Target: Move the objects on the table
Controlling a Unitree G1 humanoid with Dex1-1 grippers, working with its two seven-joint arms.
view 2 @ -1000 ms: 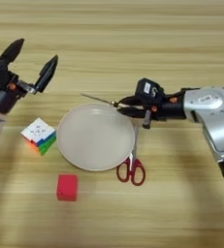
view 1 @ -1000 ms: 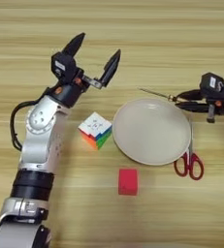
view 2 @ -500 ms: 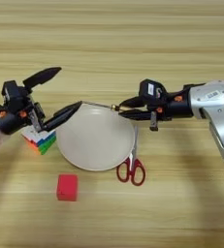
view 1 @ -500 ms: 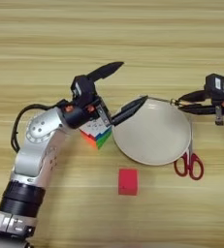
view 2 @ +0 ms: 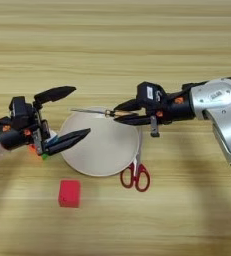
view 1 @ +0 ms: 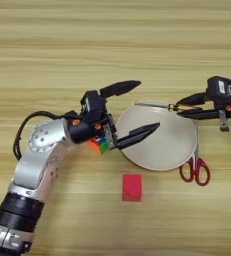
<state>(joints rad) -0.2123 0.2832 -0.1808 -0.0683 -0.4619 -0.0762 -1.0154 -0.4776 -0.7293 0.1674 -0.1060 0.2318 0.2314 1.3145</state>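
Left claw (view 1: 129, 112) gapes wide, tips pointing right over the plate (view 1: 159, 145) rim; Rubik's cube (view 1: 98, 145) sits behind them, under its wrist. Right claw (view 2: 121, 113) is clamped on the screwdriver (view 2: 94, 112), shaft lying left-right across plate's far edge.

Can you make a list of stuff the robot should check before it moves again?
1. Right claw has the screwdriver: ok, shut on its handle end.
2. Screwdriver over the plate: ok, its shaft crosses the far rim; touching it or not, cannot tell.
3. Left claw open: ok, fingers spread wide.
4. Rubik's cube free to grab: not ok, mostly hidden behind the left claw's wrist.
5. Scissors out of the way: cannot tell, blades lie at the plate's right rim.
6. Red block clear: ok, alone in front of the plate.
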